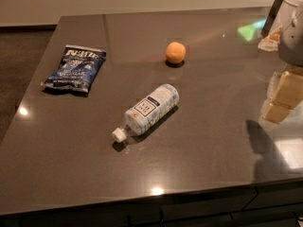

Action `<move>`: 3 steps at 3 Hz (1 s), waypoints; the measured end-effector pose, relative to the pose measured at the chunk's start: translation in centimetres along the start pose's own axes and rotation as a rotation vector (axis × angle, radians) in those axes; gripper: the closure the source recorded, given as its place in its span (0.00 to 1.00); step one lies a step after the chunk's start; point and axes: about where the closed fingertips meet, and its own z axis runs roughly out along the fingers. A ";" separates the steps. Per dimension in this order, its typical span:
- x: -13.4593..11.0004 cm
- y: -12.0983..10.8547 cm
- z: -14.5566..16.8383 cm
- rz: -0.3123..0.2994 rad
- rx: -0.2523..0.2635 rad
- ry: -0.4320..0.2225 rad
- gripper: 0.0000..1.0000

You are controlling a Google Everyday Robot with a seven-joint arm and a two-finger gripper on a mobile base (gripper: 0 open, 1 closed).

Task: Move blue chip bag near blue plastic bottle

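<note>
Only a small part of the robot shows, all of it along the right edge of the view. The arm (292,30) comes in at the far right as a pale, white-and-grey rounded housing. The frame cuts it off, so its joints and the base cannot be made out. Below it, nearer in the scene, hangs the gripper (280,100), seen as tan, blocky parts stacked one above the other and angled down and slightly left. It sits over the right side of the countertop (213,79), apparently raised off the surface, and its dark shadow (262,150) falls nearer, at the right.
</note>
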 end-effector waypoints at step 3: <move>-4.8 -2.5 -0.2 -0.115 0.038 -0.119 0.00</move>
